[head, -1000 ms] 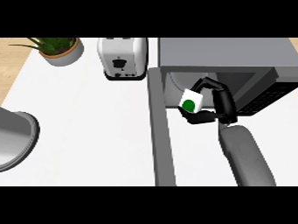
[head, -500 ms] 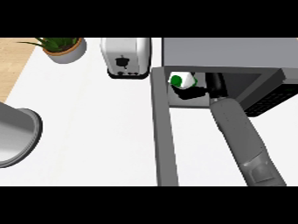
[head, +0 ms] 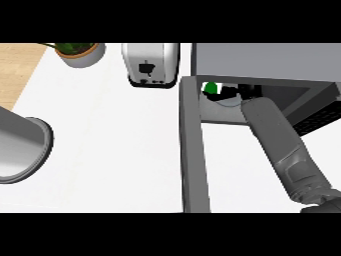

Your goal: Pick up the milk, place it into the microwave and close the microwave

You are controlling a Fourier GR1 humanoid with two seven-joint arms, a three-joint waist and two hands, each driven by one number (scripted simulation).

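Note:
The milk (head: 211,89), a small white carton with a green cap, is just inside the left end of the microwave's (head: 276,60) open cavity. My right hand (head: 241,92) is inside the cavity too, black fingers curled against the carton's right side. The microwave's roof hides most of the hand. The grey right forearm runs up from the lower right into the opening. The microwave door (head: 191,150) stands wide open, reaching toward me as a long grey slab left of the arm. My left hand does not show.
A white toaster (head: 151,62) stands just left of the microwave. A potted plant (head: 81,50) sits at the back left corner. A big grey cylinder (head: 10,145) fills the left edge of the white counter.
My right hand has carried the milk from in front of the opening forward and up into the microwave's cavity. The forearm now stretches much further in.

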